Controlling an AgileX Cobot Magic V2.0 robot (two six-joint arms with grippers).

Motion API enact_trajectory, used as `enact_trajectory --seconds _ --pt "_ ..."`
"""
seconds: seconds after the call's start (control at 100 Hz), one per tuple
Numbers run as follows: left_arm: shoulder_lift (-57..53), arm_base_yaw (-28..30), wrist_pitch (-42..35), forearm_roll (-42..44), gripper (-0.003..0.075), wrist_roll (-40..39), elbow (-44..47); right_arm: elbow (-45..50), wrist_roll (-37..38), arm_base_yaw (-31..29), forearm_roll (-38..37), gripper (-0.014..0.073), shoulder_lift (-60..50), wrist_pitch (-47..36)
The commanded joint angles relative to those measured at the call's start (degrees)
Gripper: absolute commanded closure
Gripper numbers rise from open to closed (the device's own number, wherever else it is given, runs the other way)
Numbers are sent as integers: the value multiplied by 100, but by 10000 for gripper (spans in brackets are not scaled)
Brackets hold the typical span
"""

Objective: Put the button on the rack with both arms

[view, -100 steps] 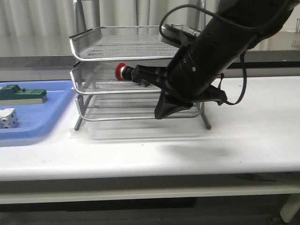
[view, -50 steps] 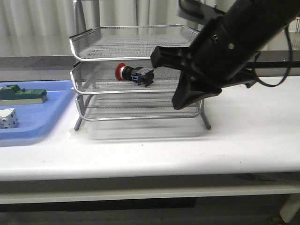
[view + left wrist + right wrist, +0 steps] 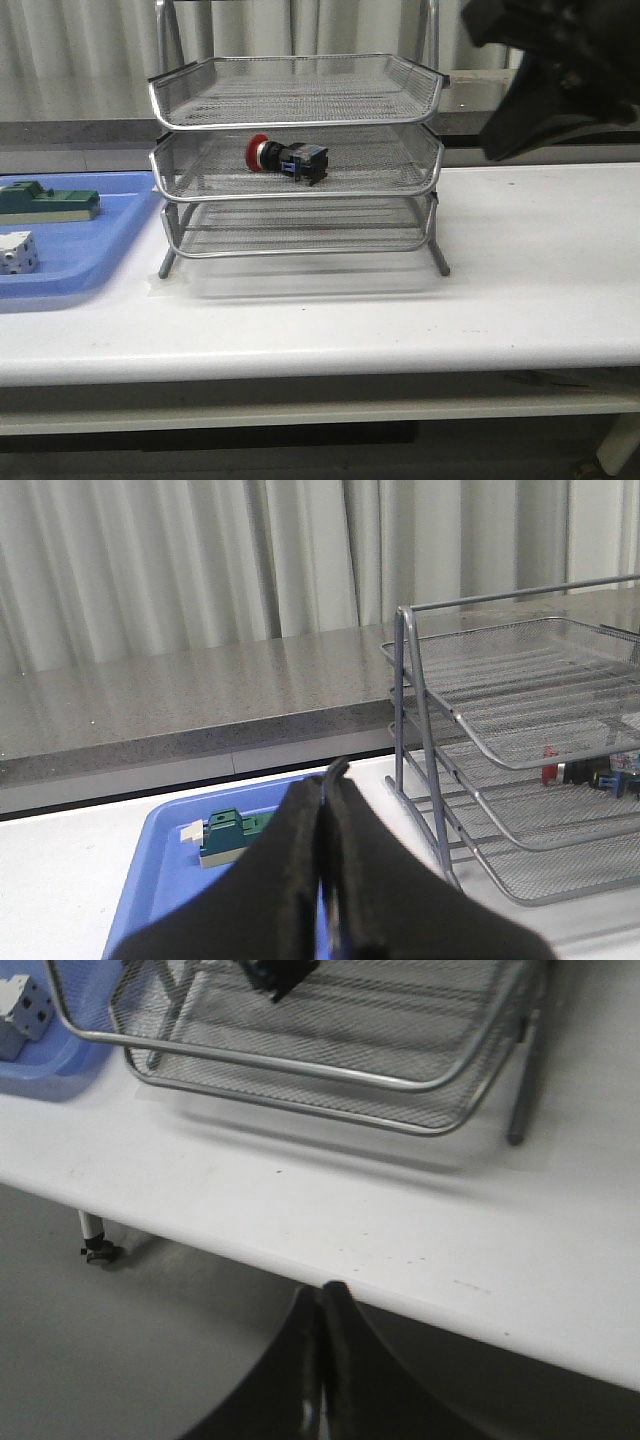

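1. Since a second ago the right arm (image 3: 560, 75) has pulled up and away to the far right; before that it reached into the rack (image 3: 295, 155), now it is well apart from it.
2. Button (image 3: 285, 160) lies on its side on the middle tier, red head to the left, released; placing looks done.
3. Right gripper (image 3: 320, 1360): fingers pressed together, holding nothing.
4. Left gripper (image 3: 325, 860): closed, empty, parked over the blue tray (image 3: 90, 250) on the worktop (image 3: 400, 310), clear of the rack.

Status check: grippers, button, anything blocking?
Left gripper shut, empty. Right gripper shut, empty, off the rack. Button lying on middle tier. Nothing in the way.
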Motion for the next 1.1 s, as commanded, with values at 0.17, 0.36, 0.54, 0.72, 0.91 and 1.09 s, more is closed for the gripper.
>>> enact_trajectory --seconds 0.17,0.36,0.54,0.72,0.91,1.09 --pt "63 10 -454 -60 741 -72 -160 261 -43 -894 -377 654 -1317 219" --pt "63 10 -454 -60 741 -72 -160 582 -43 -1395 -450 654 -2322 479" --pt "63 10 -454 -60 741 -72 -160 713 -43 -1717 -468 654 -3288 832" --pt "63 10 -454 -60 741 -72 -160 740 -43 -1751 -468 654 -4020 1142" --pt "63 10 -454 -60 741 -72 -160 740 -43 -1751 -462 654 -4429 1413" --pt "63 10 -454 -60 741 -72 -160 740 -43 -1751 -462 654 -4429 1425"
